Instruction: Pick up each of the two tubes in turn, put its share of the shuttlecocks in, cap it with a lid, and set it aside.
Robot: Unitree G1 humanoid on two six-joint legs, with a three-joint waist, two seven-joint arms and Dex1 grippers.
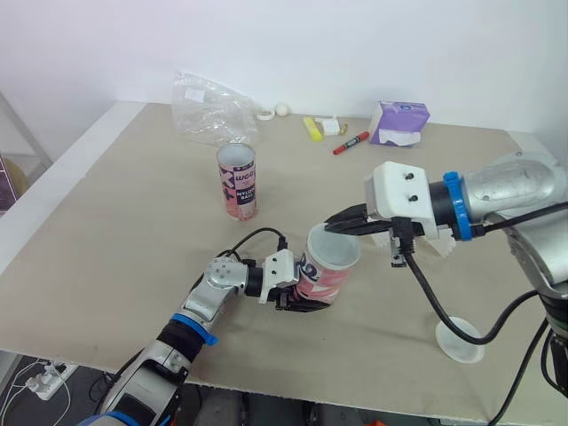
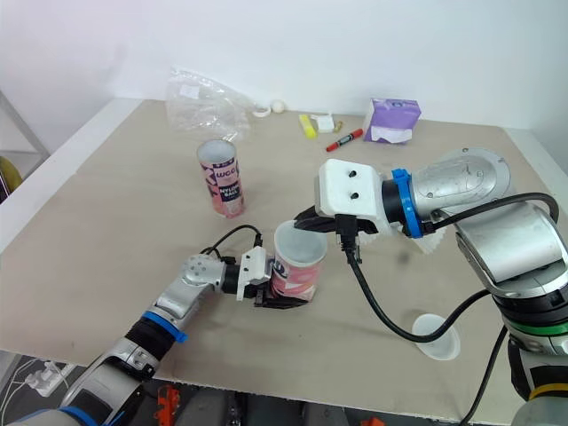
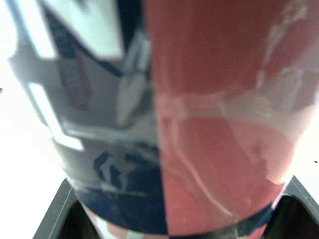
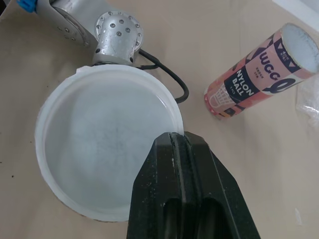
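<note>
Tilted tube (image 1: 327, 277) clamped in left gripper (image 1: 300, 302), right gripper (image 4: 177, 138) narrow, apparently pinching lid (image 4: 107, 144) on its mouth, second tube (image 1: 237, 182) upright beyond.

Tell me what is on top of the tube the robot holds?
A white lid sits on the tube, its rim pinched by the right gripper. The lid covers the mouth, so the inside cannot be seen.

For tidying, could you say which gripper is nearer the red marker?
Right. The right gripper is at the rim of the tube, in front of the red marker; the left gripper grips that tube farther off.
</note>
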